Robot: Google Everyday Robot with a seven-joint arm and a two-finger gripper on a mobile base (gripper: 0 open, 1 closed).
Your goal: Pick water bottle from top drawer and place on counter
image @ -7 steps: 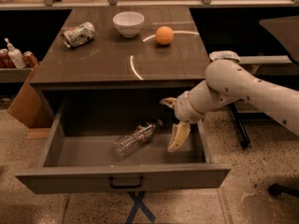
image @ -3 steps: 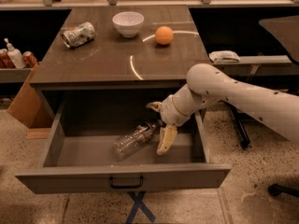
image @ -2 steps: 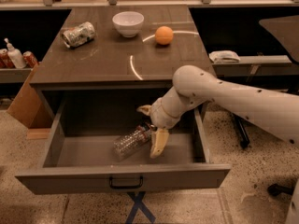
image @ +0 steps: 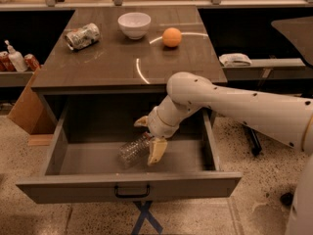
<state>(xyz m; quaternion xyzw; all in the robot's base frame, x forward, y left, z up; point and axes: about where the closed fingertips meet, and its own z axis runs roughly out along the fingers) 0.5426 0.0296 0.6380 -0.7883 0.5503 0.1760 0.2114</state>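
Clear ribbed plastic shows low in the top drawer (image: pixel 58 187): the water bottle (image: pixel 131 152) lies on its side on the drawer floor, a little left of centre. Just right of it my gripper (image: pixel 149 137) hangs inside the drawer, its fingers (image: pixel 157 152) spread apart, one on either side of the bottle's right end, not yet clamped. I judge that so round and light a bottle could roll or skid leftward if one finger touches first. A grip this near the end might let it pivot out on the lift, and the counter (image: pixel 107 62) edge is close behind my wrist
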